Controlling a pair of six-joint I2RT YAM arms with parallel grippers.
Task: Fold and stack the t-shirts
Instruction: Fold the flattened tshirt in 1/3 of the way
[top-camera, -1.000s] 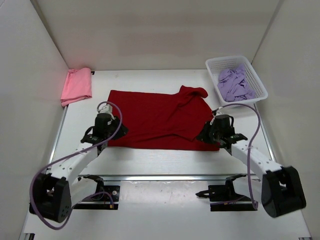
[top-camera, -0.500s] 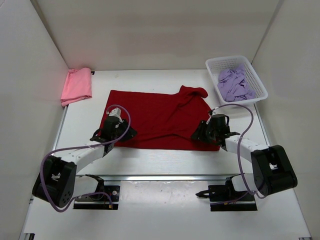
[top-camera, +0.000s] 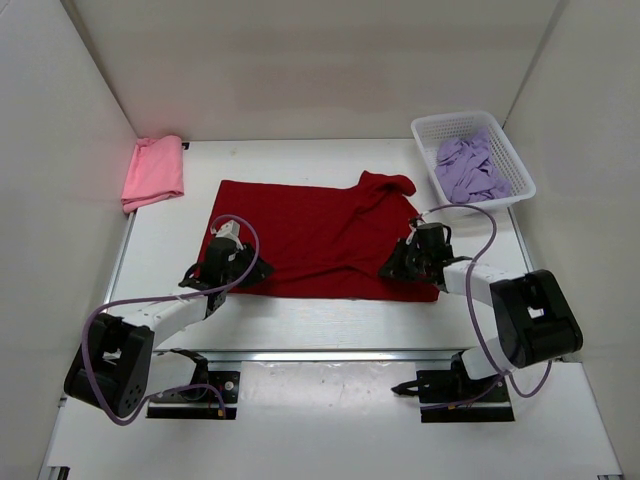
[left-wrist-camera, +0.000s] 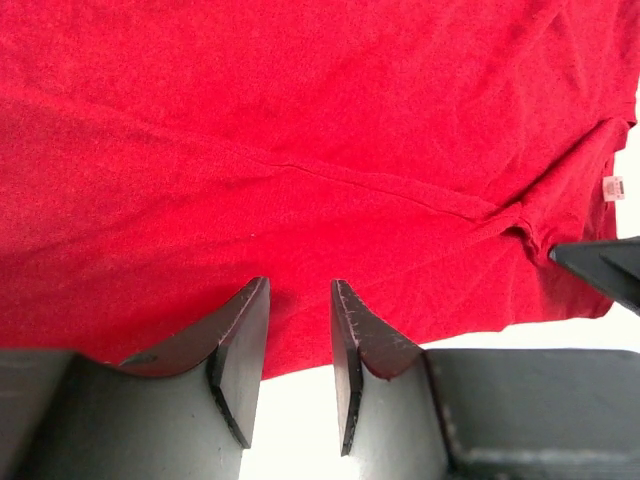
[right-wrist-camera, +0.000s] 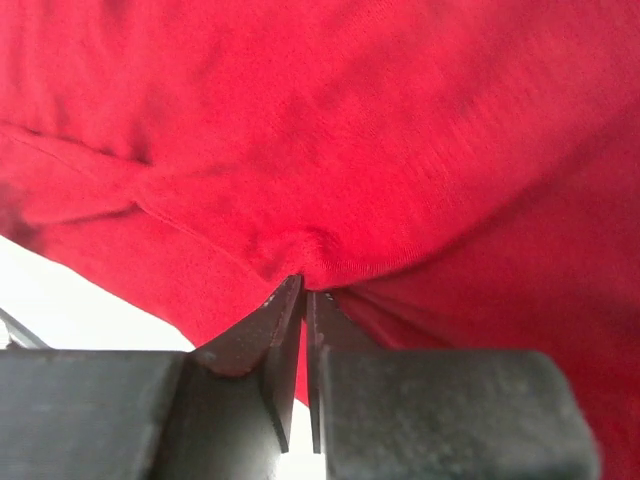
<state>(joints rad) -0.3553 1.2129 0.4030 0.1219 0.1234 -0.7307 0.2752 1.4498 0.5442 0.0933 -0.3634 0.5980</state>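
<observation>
A white mesh basket (top-camera: 514, 150) sits at the far right corner of the white table (top-camera: 330, 320).

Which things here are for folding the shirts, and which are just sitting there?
For the job:
dark red shirt, spread on the table
pink shirt, far left
lavender shirt, crumpled, far right
left gripper, open at the red hem
right gripper, pinching the red fabric

Just lying about:
white basket, holding the lavender shirt

Left arm (top-camera: 165, 312): stretched low, reaching the dark red shirt (top-camera: 310, 235) at its near left hem.
Left end effector (left-wrist-camera: 295, 300): fingers parted over that hem.
Right arm (top-camera: 470, 280): low, at the shirt's near right hem.
Right end effector (right-wrist-camera: 303, 295): fingers pressed together, pinching a fold of shirt.
</observation>
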